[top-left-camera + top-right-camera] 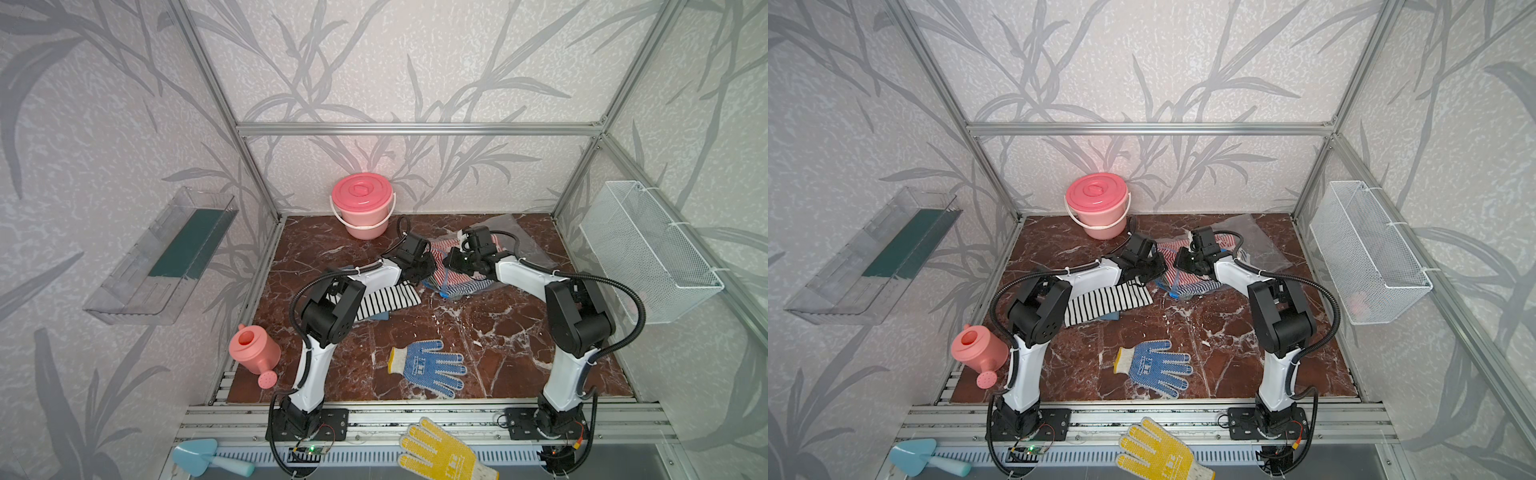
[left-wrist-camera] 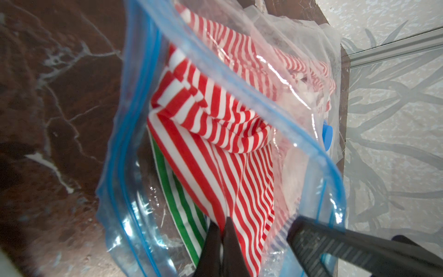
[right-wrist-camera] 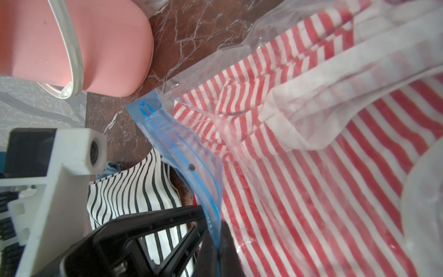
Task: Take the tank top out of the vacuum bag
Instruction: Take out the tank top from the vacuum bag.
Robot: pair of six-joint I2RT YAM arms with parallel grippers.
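The vacuum bag [image 1: 532, 245] [image 1: 1262, 245] lies at the back right of the marble floor, clear and crinkly. Its blue zip strip [image 2: 134, 120] gapes open, and its round blue valve cap [image 2: 327, 136] sits on the far side. Inside lies the red-and-white striped tank top [image 2: 215, 120] [image 3: 311, 191] over a green-striped garment [image 2: 182, 203]. My left gripper [image 2: 221, 227] [image 1: 430, 266] reaches into the mouth, shut on the tank top's fabric. My right gripper [image 3: 217, 239] [image 1: 448, 261] faces it closely, shut on the zip strip [image 3: 191, 167].
A black-and-white striped garment [image 1: 386, 301] lies under the left arm. A pink bucket [image 1: 362, 205] stands behind the grippers. A blue dotted glove [image 1: 432, 368] lies mid-floor and a pink watering can [image 1: 253, 351] front left. A wire basket [image 1: 648, 253] hangs on the right wall.
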